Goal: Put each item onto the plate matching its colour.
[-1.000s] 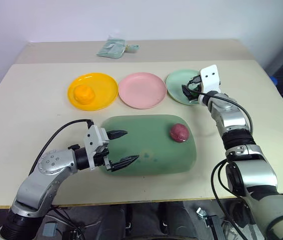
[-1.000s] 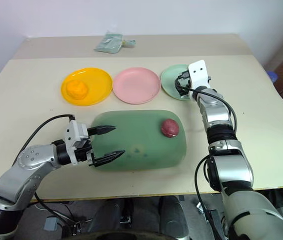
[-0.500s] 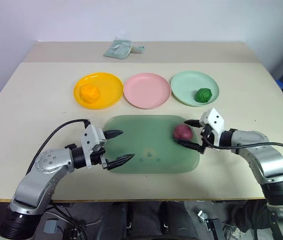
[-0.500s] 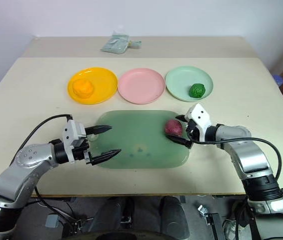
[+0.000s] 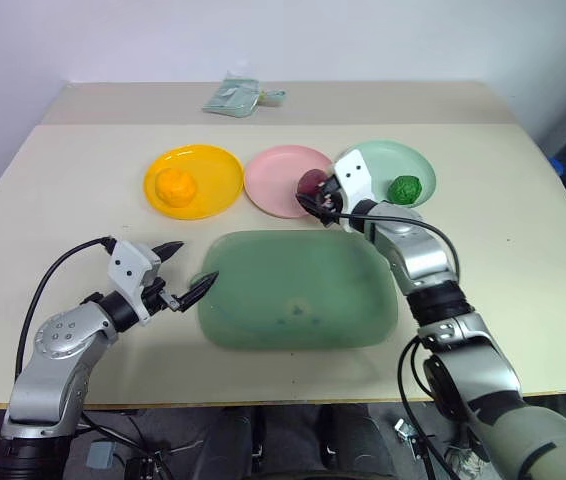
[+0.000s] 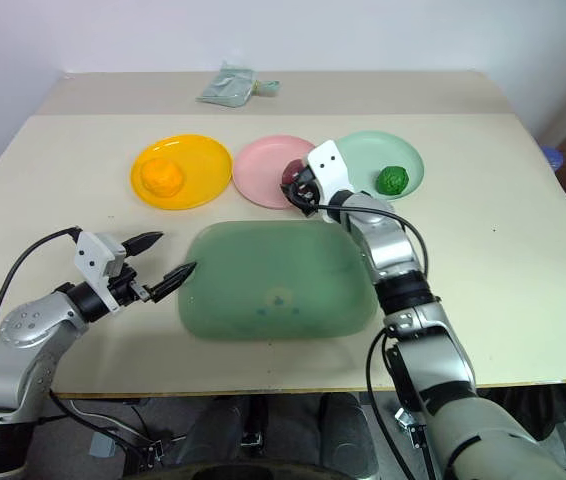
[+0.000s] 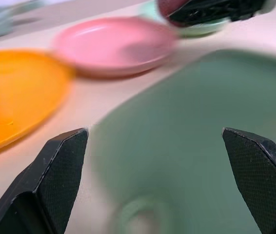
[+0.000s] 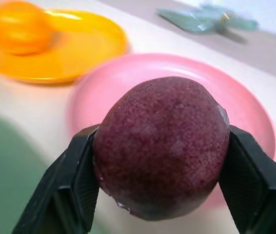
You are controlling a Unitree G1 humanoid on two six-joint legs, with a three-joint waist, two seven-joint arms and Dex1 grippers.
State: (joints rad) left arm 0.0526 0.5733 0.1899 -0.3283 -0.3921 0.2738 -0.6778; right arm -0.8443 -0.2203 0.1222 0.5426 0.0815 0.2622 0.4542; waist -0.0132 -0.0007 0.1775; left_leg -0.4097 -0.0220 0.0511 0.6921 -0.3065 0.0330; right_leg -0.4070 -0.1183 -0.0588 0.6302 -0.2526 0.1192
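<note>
Looking like a robot test room or lab rather than a home: sitting against a bare white wall [image 5: 363,40], a plain beige rectangular bench [image 5: 503,210] carrying only staged props. Lying in a neat row, three round plastic plates, yellow [image 5: 218,175], pink [image 5: 268,185] and mint green [image 5: 388,160], beside a large translucent green rounded tray [image 5: 298,290]. Trailing loose along the robot arm, an exposed black cable [image 5: 48,290]. Hanging below the bench edge, more wiring [image 5: 123,450].
</note>
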